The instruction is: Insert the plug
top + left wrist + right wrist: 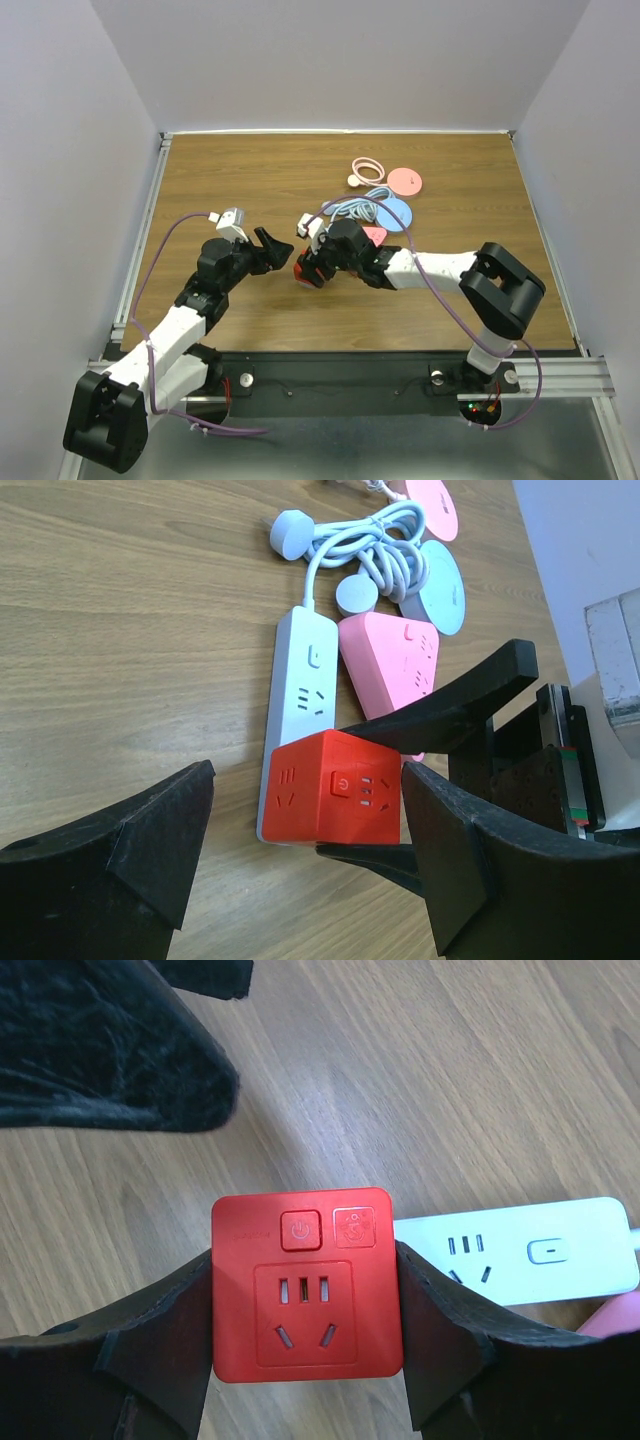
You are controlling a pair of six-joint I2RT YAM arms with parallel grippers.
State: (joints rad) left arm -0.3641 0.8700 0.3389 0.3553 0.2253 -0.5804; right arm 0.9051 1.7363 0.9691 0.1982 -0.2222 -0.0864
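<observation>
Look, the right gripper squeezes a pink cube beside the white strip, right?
No, the cube is red, not pink; the right wrist view shows it. The right gripper does squeeze it, beside the white strip.

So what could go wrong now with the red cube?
The right jaws squeeze the cube only by its smooth sides, so it might slip or twist when a plug pushes in. The left jaws are open and empty; the white plug lies in a cable tangle that could snag. The white strip sits right beside the cube and might get bumped.
</observation>
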